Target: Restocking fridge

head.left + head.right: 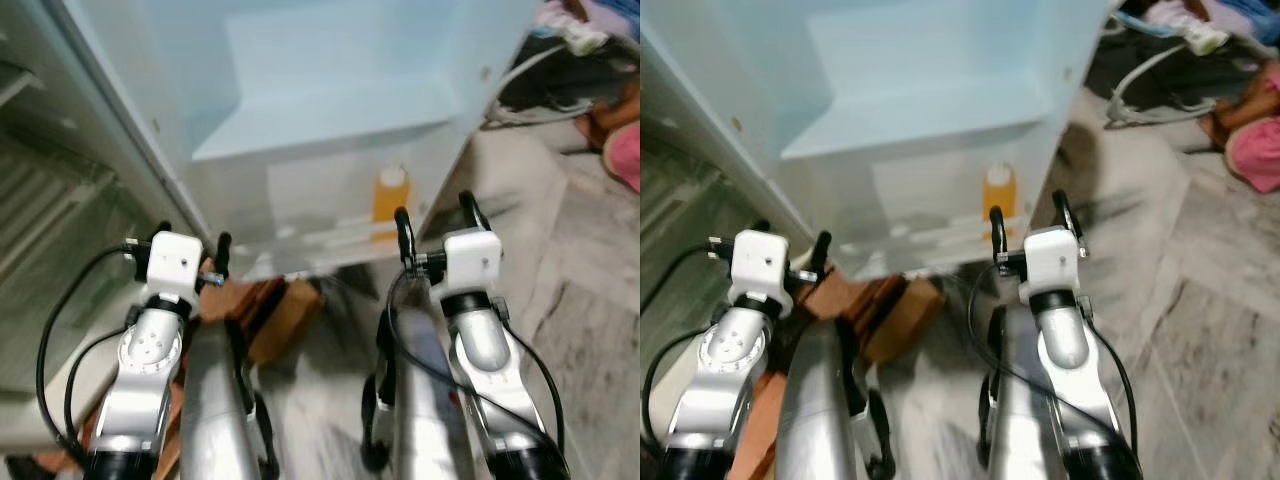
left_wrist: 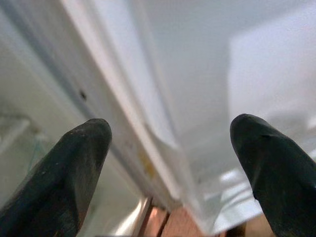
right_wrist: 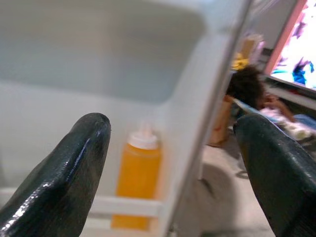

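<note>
Both grippers, left gripper [image 2: 170, 163] and right gripper [image 3: 170, 168], hang wide open and empty at the fridge door [image 1: 330, 90]; an orange bottle [image 3: 137, 182] sits shelved. Next, it seems, comes fetching stock.

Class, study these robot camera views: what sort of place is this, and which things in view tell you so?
Probably a lived-in home, at an open fridge: the fridge door with its shelf holding an orange bottle, a marble-patterned floor, and a person resting low beside a bright screen.
</note>
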You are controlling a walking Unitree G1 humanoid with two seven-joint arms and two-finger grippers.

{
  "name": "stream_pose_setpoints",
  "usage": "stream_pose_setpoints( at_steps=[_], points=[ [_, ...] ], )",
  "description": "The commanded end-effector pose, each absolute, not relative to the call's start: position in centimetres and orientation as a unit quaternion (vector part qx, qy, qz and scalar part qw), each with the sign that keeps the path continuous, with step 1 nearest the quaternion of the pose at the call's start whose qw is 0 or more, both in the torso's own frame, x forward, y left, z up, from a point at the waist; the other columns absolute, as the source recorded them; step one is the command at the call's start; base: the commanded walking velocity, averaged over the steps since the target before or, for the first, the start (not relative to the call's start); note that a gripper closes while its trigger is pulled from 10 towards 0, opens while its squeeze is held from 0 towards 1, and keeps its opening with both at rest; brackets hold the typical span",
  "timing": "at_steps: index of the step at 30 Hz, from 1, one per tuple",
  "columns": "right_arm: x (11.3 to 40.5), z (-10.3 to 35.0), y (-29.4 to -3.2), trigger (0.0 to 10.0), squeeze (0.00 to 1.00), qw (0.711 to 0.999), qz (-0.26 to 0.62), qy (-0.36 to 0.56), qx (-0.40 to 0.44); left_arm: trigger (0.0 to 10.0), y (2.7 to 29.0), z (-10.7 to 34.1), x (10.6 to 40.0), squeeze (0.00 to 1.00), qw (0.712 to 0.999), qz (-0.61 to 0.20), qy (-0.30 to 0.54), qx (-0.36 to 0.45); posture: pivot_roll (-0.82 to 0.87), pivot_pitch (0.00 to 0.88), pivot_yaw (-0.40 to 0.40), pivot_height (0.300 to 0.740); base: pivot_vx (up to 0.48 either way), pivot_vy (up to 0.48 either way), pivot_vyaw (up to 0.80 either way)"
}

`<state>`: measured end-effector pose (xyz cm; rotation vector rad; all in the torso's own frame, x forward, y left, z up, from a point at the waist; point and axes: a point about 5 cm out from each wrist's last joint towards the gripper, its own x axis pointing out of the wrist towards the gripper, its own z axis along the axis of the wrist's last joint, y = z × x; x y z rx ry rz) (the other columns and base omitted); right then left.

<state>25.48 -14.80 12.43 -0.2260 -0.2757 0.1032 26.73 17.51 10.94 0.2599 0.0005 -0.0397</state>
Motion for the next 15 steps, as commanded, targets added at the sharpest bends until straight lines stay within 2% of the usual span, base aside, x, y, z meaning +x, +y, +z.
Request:
stream_pose_setpoints(
  at_steps=[1,3,6,10,15],
  points=[
    [24.7,11.9,-14.9,10.0,0.0,0.982,0.052,-0.128,-0.133,10.0,18.1,10.4,26.3,0.0,0.992,-0.009,0.006,0.129,0.03,0.05,0.022,0.511,0.0,0.0,0.0],
    [24.6,11.7,-15.1,10.0,0.0,0.983,0.046,-0.12,-0.13,10.0,18.2,10.3,26.3,0.0,0.992,-0.008,0.006,0.129,0.03,0.05,0.022,0.511,0.0,0.0,0.0],
    [24.1,10.1,-16.0,10.0,0.0,0.994,0.0,-0.055,-0.091,10.0,18.5,10.0,26.1,0.0,0.992,-0.002,0.005,0.129,0.02,0.007,0.015,0.511,0.0,0.0,0.0],
    [23.9,10.0,-15.5,10.0,0.0,0.998,0.002,-0.052,-0.04,10.0,18.3,9.4,26.1,0.0,0.994,-0.003,0.01,0.109,0.01,0.0,0.003,0.525,0.0,0.0,0.0],
    [24.0,9.2,-15.2,10.0,0.0,0.998,0.009,-0.041,-0.041,10.0,18.3,8.6,26.0,0.0,0.995,0.005,0.021,0.098,0.01,0.0,-0.008,0.544,0.0,0.0,0.0]
  ],
)
